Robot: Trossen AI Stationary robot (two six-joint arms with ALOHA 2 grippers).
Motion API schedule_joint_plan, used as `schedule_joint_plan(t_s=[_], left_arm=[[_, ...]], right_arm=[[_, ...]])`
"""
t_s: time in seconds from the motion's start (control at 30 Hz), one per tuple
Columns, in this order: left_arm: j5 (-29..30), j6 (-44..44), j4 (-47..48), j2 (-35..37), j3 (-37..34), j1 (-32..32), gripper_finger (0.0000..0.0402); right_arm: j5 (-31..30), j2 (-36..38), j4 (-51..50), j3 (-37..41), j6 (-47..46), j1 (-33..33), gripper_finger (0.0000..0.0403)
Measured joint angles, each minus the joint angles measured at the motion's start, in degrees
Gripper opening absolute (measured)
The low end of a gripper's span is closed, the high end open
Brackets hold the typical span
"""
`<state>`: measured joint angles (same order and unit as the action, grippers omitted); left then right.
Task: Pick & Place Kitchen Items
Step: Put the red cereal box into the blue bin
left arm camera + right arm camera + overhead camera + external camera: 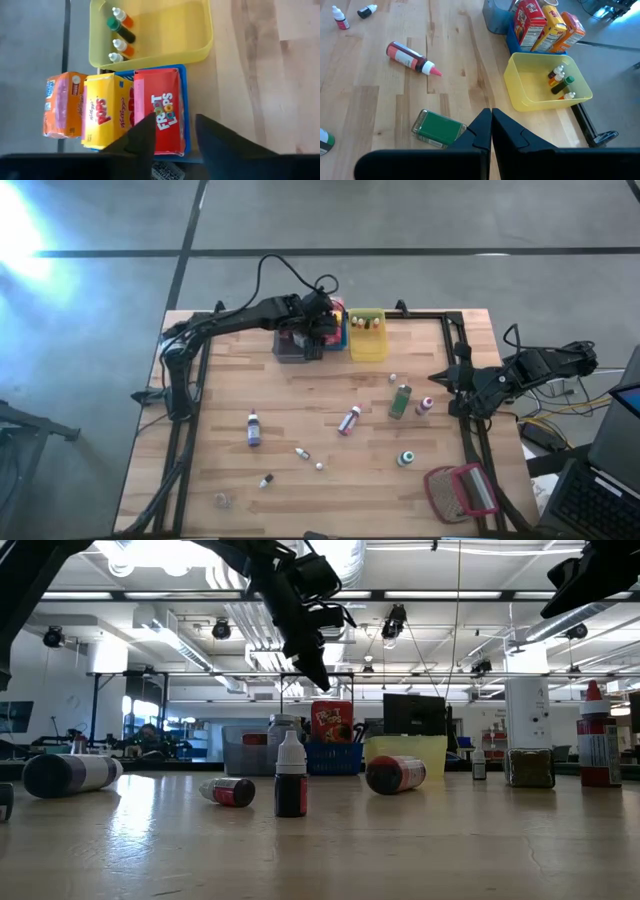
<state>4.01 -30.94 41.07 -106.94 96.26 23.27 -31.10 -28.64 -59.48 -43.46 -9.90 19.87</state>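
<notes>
Hovering over the blue bin (184,100) at the table's far edge, left gripper (172,131) partly parted and empty above the boxed red packet (159,111), likely just released; scattered bottles mid-table; right gripper (491,131) shut, parked aside.

Left tool (318,675) hangs above red box (331,723) in blue bin (334,758).
</notes>
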Motion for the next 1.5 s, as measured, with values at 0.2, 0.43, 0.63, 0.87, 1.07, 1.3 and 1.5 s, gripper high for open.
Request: schedule_joint_plan(t_s=[0.2, 0.43, 0.63, 0.87, 1.07, 1.3, 1.5], left_arm=[[-2.27, 0.91, -0.18, -0.02, -0.29, -0.07, 0.0068], [-2.23, 0.86, -3.89, -0.11, -2.37, 0.78, 0.0056], [-2.19, 1.34, -5.70, -0.09, -3.70, 1.89, 0.0055], [-2.28, 1.51, -7.07, -0.09, -5.26, 2.03, 0.0055], [-2.93, 1.84, -8.85, -0.09, -6.77, 2.35, 0.0055], [-3.26, 1.89, -10.02, -0.07, -7.42, 2.62, 0.0055], [-3.33, 1.89, -9.99, -0.06, -7.42, 2.64, 0.0055]], right_arm=[[-0.02, 0.00, -0.02, 0.00, -0.01, -0.01, 0.0008], [-0.02, 0.00, -0.02, 0.00, -0.01, 0.01, 0.0008], [-0.02, 0.00, -0.01, 0.00, 0.00, -0.01, 0.0008], [-0.01, 0.00, -0.01, -0.02, -0.01, 0.01, 0.0008], [0.00, 0.00, 0.00, 0.00, -0.01, 0.01, 0.0008], [-0.02, 0.00, -0.01, 0.00, -0.01, -0.01, 0.0008], [-0.02, 0.00, 0.00, 0.00, 0.00, -0.01, 0.0008]])
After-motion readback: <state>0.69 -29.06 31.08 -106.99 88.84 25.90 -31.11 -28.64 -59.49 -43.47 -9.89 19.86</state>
